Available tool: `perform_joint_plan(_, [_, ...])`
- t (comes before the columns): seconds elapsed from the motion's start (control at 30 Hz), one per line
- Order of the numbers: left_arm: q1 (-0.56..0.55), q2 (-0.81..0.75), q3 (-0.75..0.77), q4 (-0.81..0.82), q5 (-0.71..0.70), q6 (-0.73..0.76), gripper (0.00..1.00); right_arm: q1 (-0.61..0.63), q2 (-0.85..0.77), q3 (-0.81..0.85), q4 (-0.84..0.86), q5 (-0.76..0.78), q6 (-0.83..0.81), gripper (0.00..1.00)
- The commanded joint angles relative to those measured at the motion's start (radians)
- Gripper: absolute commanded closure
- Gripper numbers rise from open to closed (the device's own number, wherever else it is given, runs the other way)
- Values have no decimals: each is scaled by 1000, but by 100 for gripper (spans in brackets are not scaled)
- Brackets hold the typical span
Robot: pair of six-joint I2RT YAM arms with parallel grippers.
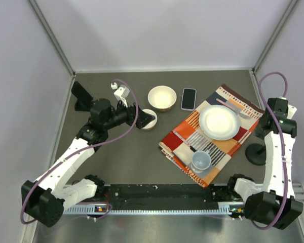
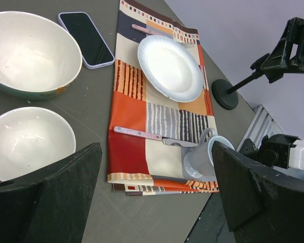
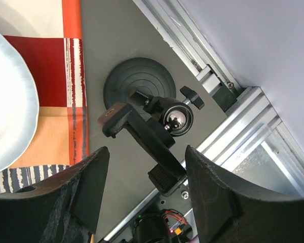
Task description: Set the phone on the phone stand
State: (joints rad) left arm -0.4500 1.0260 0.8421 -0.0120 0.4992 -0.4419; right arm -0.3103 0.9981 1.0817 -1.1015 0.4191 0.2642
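The phone (image 1: pixel 188 98), dark screen up in a lilac case, lies flat on the table between the big bowl and the placemat; it also shows in the left wrist view (image 2: pixel 86 39). The black phone stand (image 1: pixel 256 153) stands at the right edge, with a round base (image 3: pixel 138 83), a ball joint and an empty clamp (image 3: pixel 142 134). My left gripper (image 1: pixel 141 119) is open and empty, hovering by the small bowl, left of the phone. My right gripper (image 1: pixel 262 130) is open and empty above the stand, with the clamp showing between its fingers (image 3: pixel 86 192).
A large cream bowl (image 1: pixel 162 97) and a small white bowl (image 1: pixel 149 119) sit left of the phone. A striped orange placemat (image 1: pixel 180 139) carries a white plate (image 1: pixel 220 122), a pale blue mug (image 1: pixel 201 161) and pink-handled cutlery (image 2: pixel 137 133). Enclosure walls close in the table.
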Motion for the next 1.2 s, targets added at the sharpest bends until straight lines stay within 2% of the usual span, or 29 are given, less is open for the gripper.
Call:
perform_joint_plan(0.0, [-12,3,8,21,-11,20,6,-4,16,24,15,46,4,39])
perform_joint_plan(0.27, [-16,19,8,18,-11,22,6,-4,33,9,48,118,-22,48])
perform_joint_plan(0.57, [-23,23,6,17,-17,29,6,-4,39,-11,77,69,-52,48])
perform_joint_plan(0.63, [-23,28,8,17,-21,31,6,-4,48,-11,81,60,-56,54])
perform_joint_plan(0.67, [-23,26,8,17,-24,32,5,-4,57,-9,80,58,-59,63])
perform_joint_plan(0.7, [-23,26,8,17,-25,34,5,-4,60,-8,80,63,-60,76])
perform_joint_plan(0.87, [-23,26,9,17,-28,37,5,-3,47,6,81,84,-65,88])
perform_joint_plan(0.93, [-23,28,9,17,-31,37,6,2,39,18,80,89,-86,99])
perform_joint_plan(1.17, [-24,37,8,17,-33,39,5,25,16,107,39,228,-105,100])
